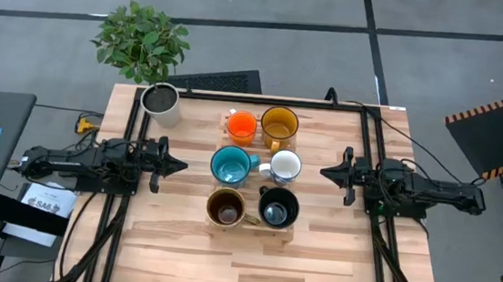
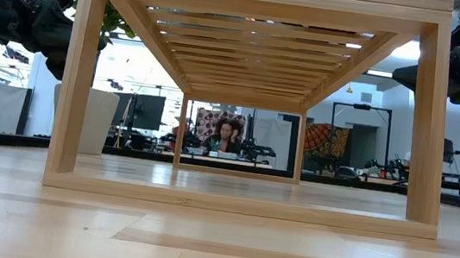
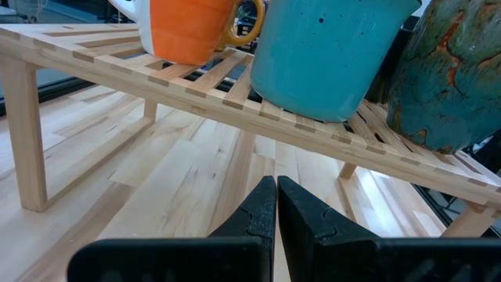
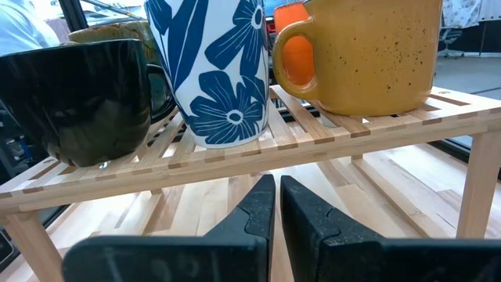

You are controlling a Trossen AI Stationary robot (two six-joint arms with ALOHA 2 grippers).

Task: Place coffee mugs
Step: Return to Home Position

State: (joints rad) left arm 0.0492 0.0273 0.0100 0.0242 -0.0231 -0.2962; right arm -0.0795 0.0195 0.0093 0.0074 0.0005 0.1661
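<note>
Six mugs stand in pairs on a slatted wooden rack (image 1: 318,129) at the table's middle: orange (image 1: 242,126) and amber-yellow (image 1: 279,123) at the far end, teal (image 1: 229,165) and white with blue flowers (image 1: 285,167) in the middle, brown (image 1: 226,208) and black (image 1: 278,207) nearest. Each rests upright on its base on the slats. My left gripper (image 1: 181,164) hovers left of the rack, shut, fingertips (image 3: 275,205) pointing at it. My right gripper (image 1: 325,173) hovers right of the rack, shut (image 4: 277,205), pointing at it. Neither touches anything.
A pale grey pot with a dark inside (image 1: 161,102) stands at the table's far left corner, with a leafy plant (image 1: 142,40) growing from it. The rack's underside (image 2: 250,105) is open. Bare tabletop (image 1: 259,265) lies nearer than the rack. A person (image 2: 226,135) sits far behind.
</note>
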